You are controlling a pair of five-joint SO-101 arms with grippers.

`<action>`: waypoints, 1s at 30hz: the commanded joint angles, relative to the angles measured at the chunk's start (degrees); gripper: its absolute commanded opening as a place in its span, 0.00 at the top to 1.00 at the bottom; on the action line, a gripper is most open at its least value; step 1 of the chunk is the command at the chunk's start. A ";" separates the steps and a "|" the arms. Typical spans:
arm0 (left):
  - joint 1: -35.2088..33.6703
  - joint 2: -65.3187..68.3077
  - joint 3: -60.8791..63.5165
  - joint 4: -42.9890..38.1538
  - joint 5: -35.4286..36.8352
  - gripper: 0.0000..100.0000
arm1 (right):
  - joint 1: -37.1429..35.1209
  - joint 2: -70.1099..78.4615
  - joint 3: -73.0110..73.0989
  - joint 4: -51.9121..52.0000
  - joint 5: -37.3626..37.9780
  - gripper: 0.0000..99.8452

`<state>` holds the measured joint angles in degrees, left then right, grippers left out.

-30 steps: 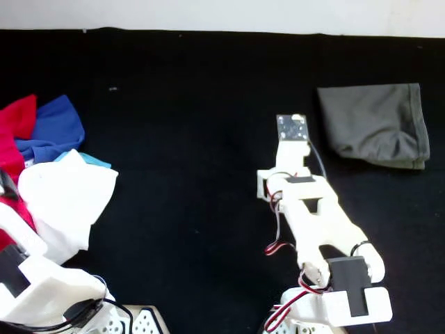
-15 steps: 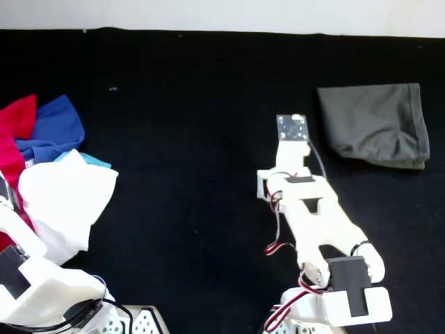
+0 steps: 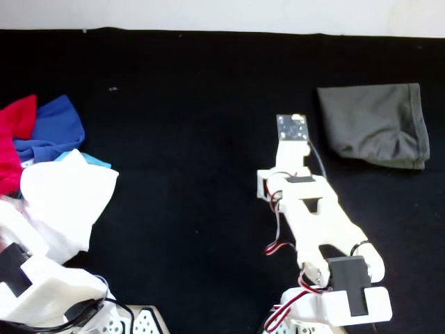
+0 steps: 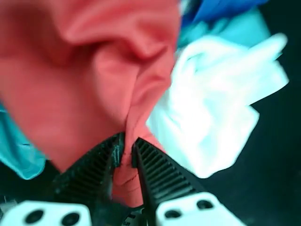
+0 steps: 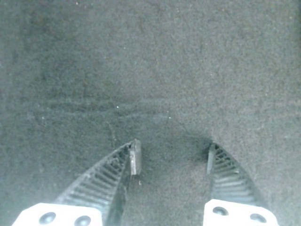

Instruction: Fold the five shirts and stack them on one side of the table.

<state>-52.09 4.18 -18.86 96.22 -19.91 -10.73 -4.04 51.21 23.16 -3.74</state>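
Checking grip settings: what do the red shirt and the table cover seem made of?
The red shirt: soft matte knit, probably cotton jersey; it bunches into folds where the left hand pinches it. The table cover: black matte felt-like cloth with fuzzy grain.

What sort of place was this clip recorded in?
Probably a robotics lab bench: a black-covered table, white desktop arms, loose shirts heaped at one side, the left hand pinching a red shirt, and a folded grey shirt.

Black table point(image 3: 188, 104) with folded grey shirt point(image 3: 375, 125) and heap of loose shirts point(image 3: 66, 184)
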 commanded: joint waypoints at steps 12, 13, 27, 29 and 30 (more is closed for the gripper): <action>40.04 -2.33 -46.99 0.26 4.92 0.99 | -0.40 0.48 -2.07 -1.36 -0.26 0.78; 42.68 -2.33 -48.40 -1.67 4.92 0.99 | -0.40 0.48 -2.07 -1.36 -0.26 0.78; 66.59 -2.24 -51.38 -22.33 4.84 0.99 | -0.40 0.48 -2.07 -1.36 -0.26 0.78; 67.47 -2.15 -51.21 -21.89 4.84 0.99 | -0.40 0.48 -2.07 -1.36 -0.26 0.78; 67.47 -2.07 -50.51 -21.71 4.84 0.99 | -0.40 0.48 -2.07 -1.36 -0.26 0.78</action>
<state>14.02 4.18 -68.35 75.65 -15.34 -10.73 -4.04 51.21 23.16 -3.74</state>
